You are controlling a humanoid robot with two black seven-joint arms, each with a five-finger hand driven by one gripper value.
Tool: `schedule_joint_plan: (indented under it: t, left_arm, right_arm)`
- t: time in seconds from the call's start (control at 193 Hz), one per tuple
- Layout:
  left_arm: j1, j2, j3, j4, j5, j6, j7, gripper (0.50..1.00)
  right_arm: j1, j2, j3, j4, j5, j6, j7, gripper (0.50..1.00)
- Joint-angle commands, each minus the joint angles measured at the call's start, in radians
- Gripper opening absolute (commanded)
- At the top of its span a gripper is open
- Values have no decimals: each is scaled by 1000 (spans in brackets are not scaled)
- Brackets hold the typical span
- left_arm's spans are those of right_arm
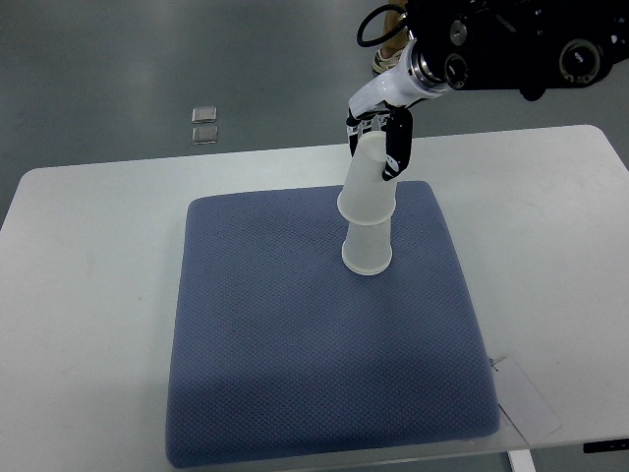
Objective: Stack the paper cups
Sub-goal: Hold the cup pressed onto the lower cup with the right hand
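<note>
Two translucent white paper cups show in the top view, both upside down. The lower cup (367, 249) stands on the blue mat (295, 334). The upper cup (371, 182) sits tilted over the lower one's top, its wide rim overlapping it. My right hand (378, 138) comes in from the upper right and is shut on the upper cup's narrow end, with black fingers (398, 147) down its right side. The left arm does not show.
The blue mat lies on a white table (88, 295). A clear flat sheet (526, 398) pokes out at the mat's near right corner. Two small silver squares (204, 124) lie on the grey floor beyond the table.
</note>
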Motion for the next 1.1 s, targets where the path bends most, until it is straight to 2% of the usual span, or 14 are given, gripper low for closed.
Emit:
schedule_joint_plan:
  t: [0.0, 1.093]
  left_arm:
    - [0, 0, 0, 0, 0, 0, 0, 1000]
    - [0, 0, 1, 0, 0, 0, 0, 1000]
  right_arm:
    - [-4, 2, -6, 1, -3, -3, 0, 703]
    - [-21, 3, -13, 1, -1, -14, 0, 713]
